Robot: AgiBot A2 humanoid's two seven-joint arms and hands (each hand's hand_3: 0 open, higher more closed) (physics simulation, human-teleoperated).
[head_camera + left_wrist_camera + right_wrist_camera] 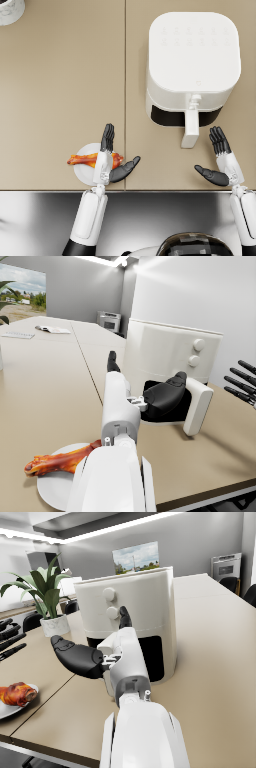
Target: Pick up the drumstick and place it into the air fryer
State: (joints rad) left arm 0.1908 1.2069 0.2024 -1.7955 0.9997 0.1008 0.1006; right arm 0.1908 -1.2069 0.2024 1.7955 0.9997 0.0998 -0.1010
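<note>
hovering open-fingered over a glossy drumstick [90, 159] on a round white plate [82, 172], left hand [106, 162] holds nothing; right hand [220, 162] spread empty at 5 o'clock of the boxy air fryer [192, 65].

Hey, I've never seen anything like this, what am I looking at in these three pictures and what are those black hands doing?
These are rendered pictures of a humanoid robot with two white arms ending in dark hands. One picture looks down from its head; the other two look along each forearm. On the tan table stands a white air fryer with its drawer closed. Nearer the robot, a drumstick lies on a small white plate. The left hand hovers over the drumstick with fingers spread, holding nothing. The right hand is open too, beside the drawer handle, touching nothing. A plant shows in the right forearm picture.
</note>
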